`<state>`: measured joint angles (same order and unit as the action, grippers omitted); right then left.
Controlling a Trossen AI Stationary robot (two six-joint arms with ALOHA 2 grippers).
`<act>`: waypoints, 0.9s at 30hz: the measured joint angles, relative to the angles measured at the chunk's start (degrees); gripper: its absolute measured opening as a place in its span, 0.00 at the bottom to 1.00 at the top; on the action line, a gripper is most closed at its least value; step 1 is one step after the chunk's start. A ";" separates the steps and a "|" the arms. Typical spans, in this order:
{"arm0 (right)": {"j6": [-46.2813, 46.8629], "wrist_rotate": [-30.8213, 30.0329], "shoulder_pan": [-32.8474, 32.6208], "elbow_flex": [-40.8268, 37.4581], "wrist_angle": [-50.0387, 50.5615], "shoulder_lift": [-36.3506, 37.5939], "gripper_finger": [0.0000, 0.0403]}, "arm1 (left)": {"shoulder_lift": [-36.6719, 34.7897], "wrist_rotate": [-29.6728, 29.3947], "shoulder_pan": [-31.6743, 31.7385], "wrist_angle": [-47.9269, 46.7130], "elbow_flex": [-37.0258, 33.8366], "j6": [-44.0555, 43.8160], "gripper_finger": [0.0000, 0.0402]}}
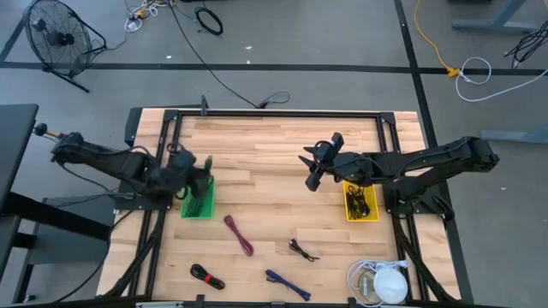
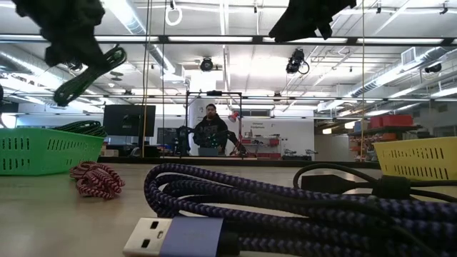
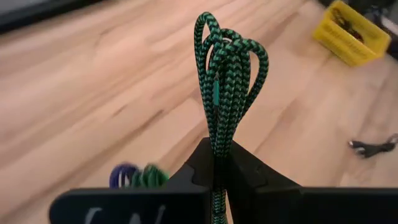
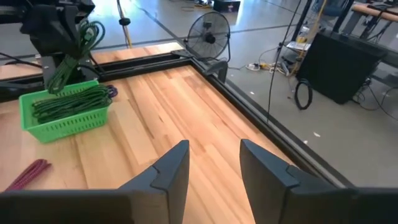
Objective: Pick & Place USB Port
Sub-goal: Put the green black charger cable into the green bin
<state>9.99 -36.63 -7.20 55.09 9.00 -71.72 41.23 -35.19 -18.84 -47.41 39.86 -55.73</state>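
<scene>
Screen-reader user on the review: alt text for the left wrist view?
The left tool is shut on a looped green braided cable, held above the wooden table. A yellow basket sits in the far corner.

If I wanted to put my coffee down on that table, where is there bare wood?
The widest bare patch is the middle and far side of the table, between the green basket and the yellow basket. The near edge is crowded: red cable, black cables, purple cable and a white object.
</scene>
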 joint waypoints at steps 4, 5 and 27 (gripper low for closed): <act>-1.04 -0.84 0.00 0.00 0.17 0.00 0.35 | 0.15 -2.26 -5.40 -5.62 0.00 -11.17 0.05; -1.42 -1.31 0.00 0.00 0.20 0.00 0.35 | 0.42 -2.60 -6.45 -6.41 0.02 -13.16 0.05; -2.97 -1.94 0.15 -0.02 0.21 -0.02 0.35 | 18.28 0.46 -12.67 -15.76 0.02 -37.40 0.05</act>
<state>7.02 -38.57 -7.05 55.07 9.21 -71.74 59.52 -34.73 -31.51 -63.17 39.88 -93.13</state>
